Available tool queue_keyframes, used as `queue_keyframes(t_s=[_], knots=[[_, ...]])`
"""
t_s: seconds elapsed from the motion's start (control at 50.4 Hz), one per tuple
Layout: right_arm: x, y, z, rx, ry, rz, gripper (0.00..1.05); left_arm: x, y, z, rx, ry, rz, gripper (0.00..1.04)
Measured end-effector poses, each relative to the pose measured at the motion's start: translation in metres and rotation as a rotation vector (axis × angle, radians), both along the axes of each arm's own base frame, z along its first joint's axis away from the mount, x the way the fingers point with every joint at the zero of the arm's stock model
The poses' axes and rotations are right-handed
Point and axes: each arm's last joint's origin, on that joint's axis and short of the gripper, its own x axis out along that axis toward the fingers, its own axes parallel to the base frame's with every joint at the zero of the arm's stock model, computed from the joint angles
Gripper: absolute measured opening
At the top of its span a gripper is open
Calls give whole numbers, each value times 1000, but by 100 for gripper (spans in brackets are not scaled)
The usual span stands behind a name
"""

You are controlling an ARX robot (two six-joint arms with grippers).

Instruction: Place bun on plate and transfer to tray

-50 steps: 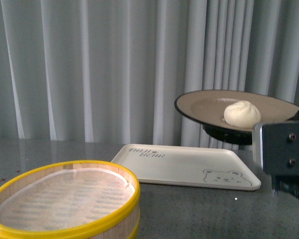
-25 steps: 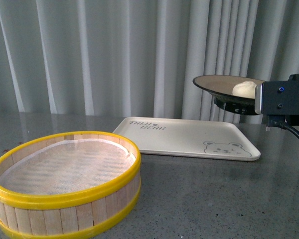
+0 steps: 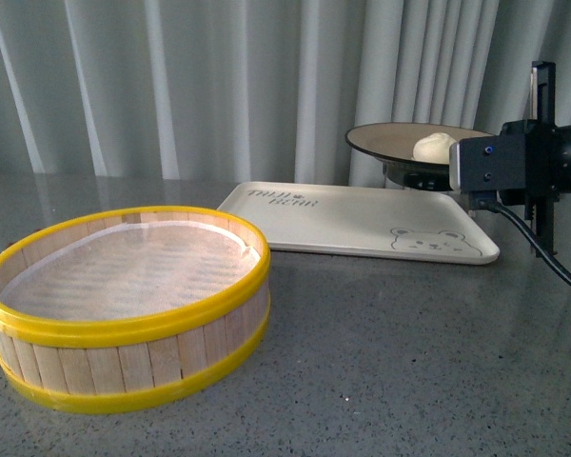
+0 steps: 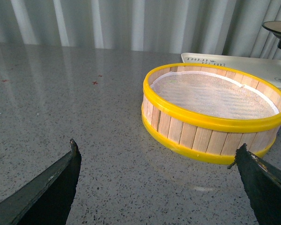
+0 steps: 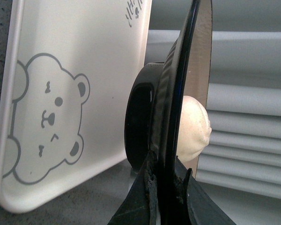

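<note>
1. Left gripper (image 4: 157,147): jaws spread wide, holding nothing, low over the table (image 3: 381,362), a grey speckled surface. Dark fingertips (image 4: 61,178) show at either side of the left wrist view.
2. Steamer basket (image 3: 124,305): round, wooden slats, yellow rims, pale mesh liner inside. It stands on the table at near left, with nothing in it.
3. Tray (image 3: 352,224): cream-white, rectangular, rounded corners. It lies flat on the table beyond and to the right of the basket, apart from it. Grey lettering (image 3: 276,197) sits at its far left corner and a bear face (image 3: 433,240) at its near right corner. Nothing rests on it.
4. Plate (image 3: 390,143): tan inside, black rim and foot. It is held off the table, roughly level, at the tray's far right corner. Whether it hangs over the tray or just past its edge cannot be told.
5. Bun (image 3: 434,148): cream-white, sitting on the plate, toward its right side.
6. Right gripper (image 5: 164,183): clamped on the plate's rim, one finger (image 5: 140,201) to each face.
7. Curtain (image 3: 171,86): pale grey, pleated, across the whole background.
</note>
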Motion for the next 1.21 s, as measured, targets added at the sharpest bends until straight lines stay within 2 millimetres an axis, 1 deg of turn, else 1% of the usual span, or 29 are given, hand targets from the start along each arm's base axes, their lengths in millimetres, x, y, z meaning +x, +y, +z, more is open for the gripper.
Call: queue_keyframes(t_s=[0.119,0.317,0.377,0.674,0.892,1.21], knots=[[6,8,-8,-1,17,13,3,0,0,0,0,0,0,98],[14,22,-28,-2,67,50,3,0,0,0,0,0,0,98],[17,25,-31,-2,79,51,3,0,0,0,0,0,0,98],[23,32,-27,19,73,44,3,0,0,0,0,0,0,98],[26,34,-41,25,108,39,3,0,0,0,0,0,0,98],[26,34,-42,29,97,38,3,0,0,0,0,0,0,98]])
